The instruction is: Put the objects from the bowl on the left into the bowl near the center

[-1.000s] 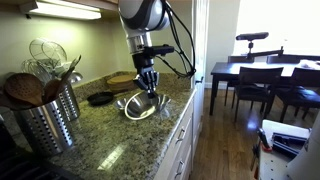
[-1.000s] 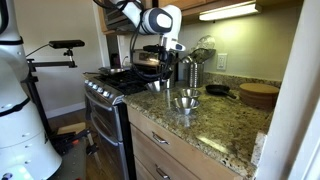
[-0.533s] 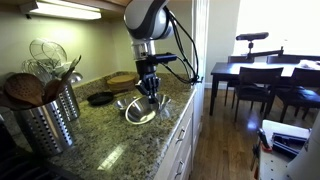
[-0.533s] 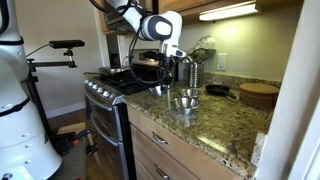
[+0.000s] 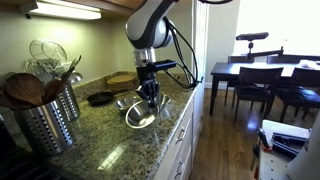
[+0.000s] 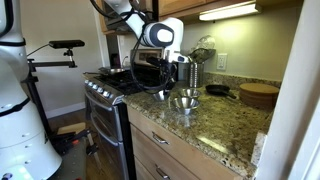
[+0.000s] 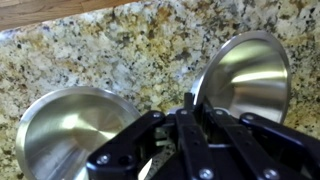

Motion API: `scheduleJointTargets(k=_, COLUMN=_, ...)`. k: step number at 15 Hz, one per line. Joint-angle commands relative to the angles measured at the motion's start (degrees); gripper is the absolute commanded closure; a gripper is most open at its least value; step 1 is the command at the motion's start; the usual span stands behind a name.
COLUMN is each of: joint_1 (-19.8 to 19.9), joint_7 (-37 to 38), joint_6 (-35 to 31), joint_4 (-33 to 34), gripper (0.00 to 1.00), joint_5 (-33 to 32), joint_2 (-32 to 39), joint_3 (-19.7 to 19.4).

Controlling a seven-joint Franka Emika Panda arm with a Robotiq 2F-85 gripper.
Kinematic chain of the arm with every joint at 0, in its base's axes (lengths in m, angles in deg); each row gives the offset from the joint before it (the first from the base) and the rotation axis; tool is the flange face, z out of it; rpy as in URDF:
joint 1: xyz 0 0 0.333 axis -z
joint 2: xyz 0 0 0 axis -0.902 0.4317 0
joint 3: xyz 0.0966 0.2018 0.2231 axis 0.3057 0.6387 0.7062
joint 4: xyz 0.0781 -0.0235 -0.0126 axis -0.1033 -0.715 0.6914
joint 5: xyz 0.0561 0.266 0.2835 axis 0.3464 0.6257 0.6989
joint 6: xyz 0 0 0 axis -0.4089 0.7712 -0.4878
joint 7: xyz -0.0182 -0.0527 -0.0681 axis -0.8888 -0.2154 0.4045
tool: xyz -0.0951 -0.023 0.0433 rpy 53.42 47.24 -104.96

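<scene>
Steel bowls, round and shiny, flank the gripper [image 7: 188, 108] in the wrist view: the 8 o'clock bowl [image 7: 65, 130] and the 2 o'clock bowl [image 7: 250, 70], close together but apart, the first on the speckled granite worktop [image 7: 110, 50] and the second held tilted above it. The gripper hangs over the gap between them with its fingers closed on the rim of the 2 o'clock bowl. The thin rim is between the tips, and the tilted bowl has moved down with the gripper. No loose objects show in either bowl, though the gripper hides part of the 8 o'clock bowl. In an exterior view, a perforated steel utensil holder [image 5: 50, 120] stands nearest at 8 o'clock, well apart from the bowls. Past them at 11 o'clock lie a small black pan [image 5: 100, 98] and a round wooden board [image 5: 122, 78]. None blocks the short path between the bowls.
</scene>
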State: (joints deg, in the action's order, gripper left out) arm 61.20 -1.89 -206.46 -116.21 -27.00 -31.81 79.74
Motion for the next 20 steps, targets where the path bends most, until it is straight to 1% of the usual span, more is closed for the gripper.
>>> scheduleJointTargets(k=1, joint_1=0.36, joint_7=0.71, joint_6=-1.96, joint_4=-0.63, gripper=0.92, joint_5=0.37, joint_2=0.63, joint_3=-0.01)
scheduleJointTargets(k=7, joint_1=0.31, joint_7=1.04, joint_6=-1.97, joint_4=-0.17, gripper=0.92, joint_5=-0.3, joint_2=1.9, joint_3=-0.29)
scheduleJointTargets(k=9, joint_1=0.39, joint_7=0.77, joint_6=-1.65, joint_4=0.02, gripper=0.66, joint_5=-0.27, joint_2=2.04, joint_3=-0.35)
scheduleJointTargets(k=11, joint_1=0.38, joint_7=0.72, joint_6=-1.53, joint_4=0.06, gripper=0.57, joint_5=-0.42, joint_2=2.27, joint_3=-0.42)
scheduleJointTargets(k=18, joint_1=-0.06, joint_7=1.72, joint_6=-0.94, joint_4=-0.16, gripper=0.11, joint_5=-2.44, joint_2=1.91, joint_3=-0.82)
scheduleJointTargets(k=20, joint_1=-0.22, joint_7=2.27, joint_6=-0.47, joint_4=-0.12, gripper=0.0, joint_5=-3.5, joint_2=1.43, joint_3=-0.93)
